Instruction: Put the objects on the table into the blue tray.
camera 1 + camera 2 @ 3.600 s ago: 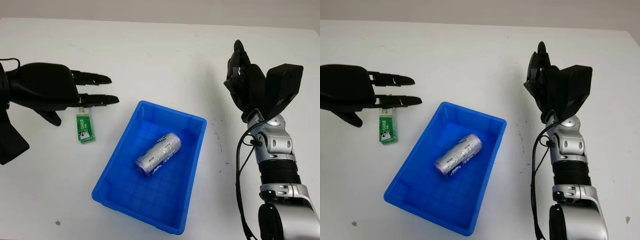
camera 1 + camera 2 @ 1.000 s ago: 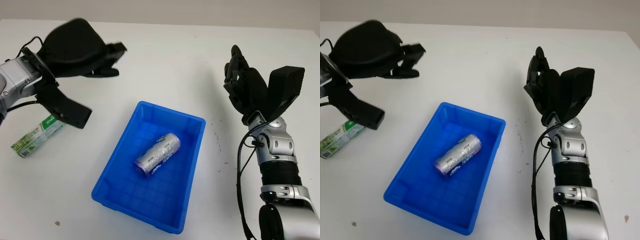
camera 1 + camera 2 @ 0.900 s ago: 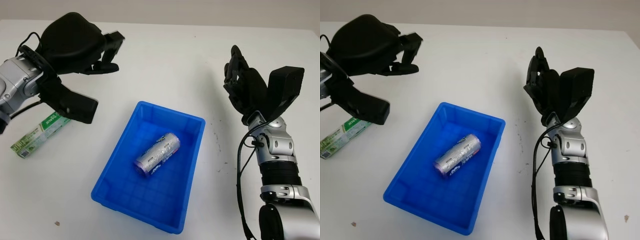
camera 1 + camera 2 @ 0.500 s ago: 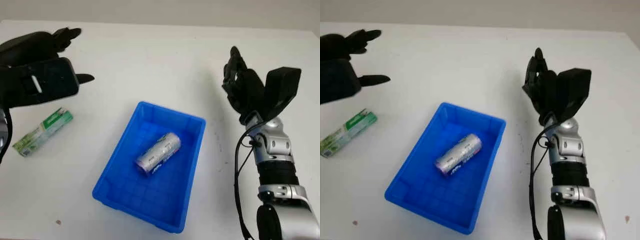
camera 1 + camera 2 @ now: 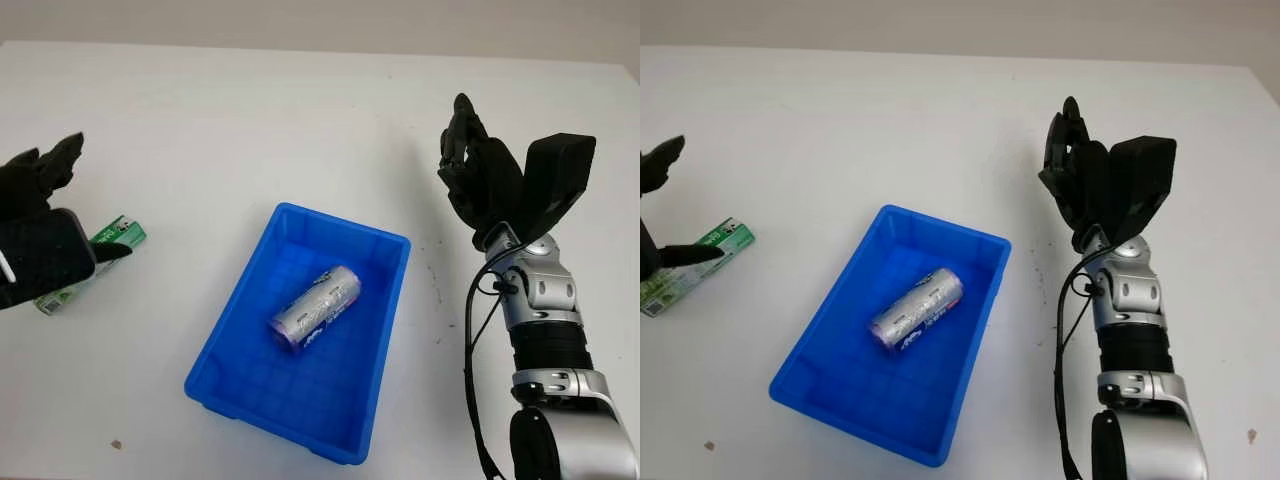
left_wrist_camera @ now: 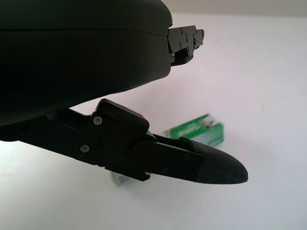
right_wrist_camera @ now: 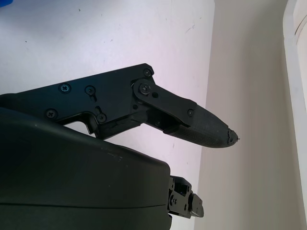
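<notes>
A green and white box (image 5: 118,234) lies slanted on the white table at the far left, also seen in the left wrist view (image 6: 197,131). My left hand (image 5: 75,205) is open right over it; one finger (image 5: 112,250) crosses the box and the palm hides part of its middle. The blue tray (image 5: 392,296) sits at the table's middle with a silver can (image 5: 317,308) lying in it. My right hand (image 5: 478,178) is open, raised above the table to the right of the tray.
The white table stretches around the tray, with bare surface between the box and the tray's left wall. A small dark speck (image 5: 116,444) lies near the front left. The table's far edge (image 5: 320,45) runs along the back.
My left hand has risen and come toward me from the far left, ending over the green box. The box lies further left than 3.6 s ago. Right hand, tray and can hardly moved.
</notes>
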